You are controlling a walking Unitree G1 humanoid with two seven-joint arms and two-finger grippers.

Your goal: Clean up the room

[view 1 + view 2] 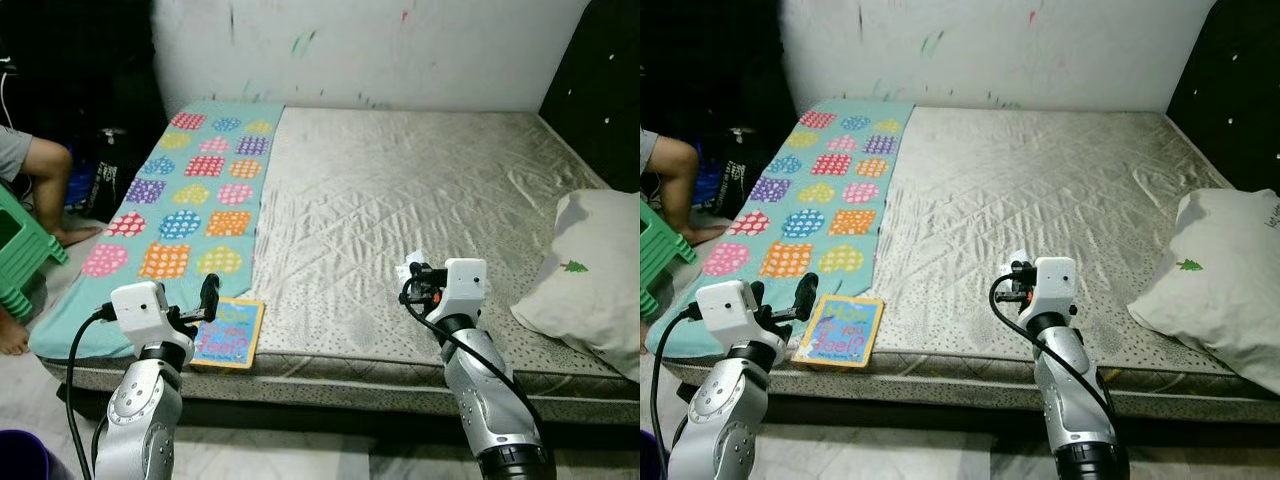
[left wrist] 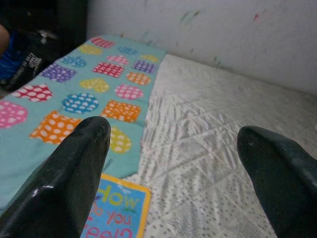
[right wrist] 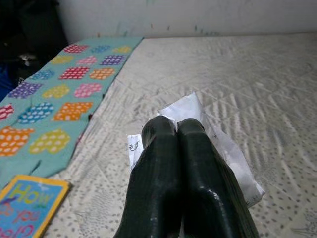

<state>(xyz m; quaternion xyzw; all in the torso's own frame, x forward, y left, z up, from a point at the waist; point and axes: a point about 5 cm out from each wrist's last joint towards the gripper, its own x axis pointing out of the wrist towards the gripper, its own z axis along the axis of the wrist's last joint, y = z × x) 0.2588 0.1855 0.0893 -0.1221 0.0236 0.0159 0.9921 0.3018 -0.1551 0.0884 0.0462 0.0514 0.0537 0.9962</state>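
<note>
the right gripper point(image 3: 174, 130) hovers over the front part of the bare mattress point(image 1: 400, 190), its fingers pressed together on a crumpled white paper wrapper point(image 3: 218, 144). the left gripper point(image 2: 173, 144) has its jaws spread wide and empty, just above a children's book point(image 1: 228, 332) that lies at the mattress's front edge. a teal polka-dot heart blanket point(image 1: 190, 200) runs along the left side, the book at its front right corner. a white pillow point(image 1: 590, 275) overhangs the right edge. the mattress's broad middle lies open. a person's leg point(image 1: 45, 185) and a green stool point(image 1: 22, 250) sit left of the bed.
</note>
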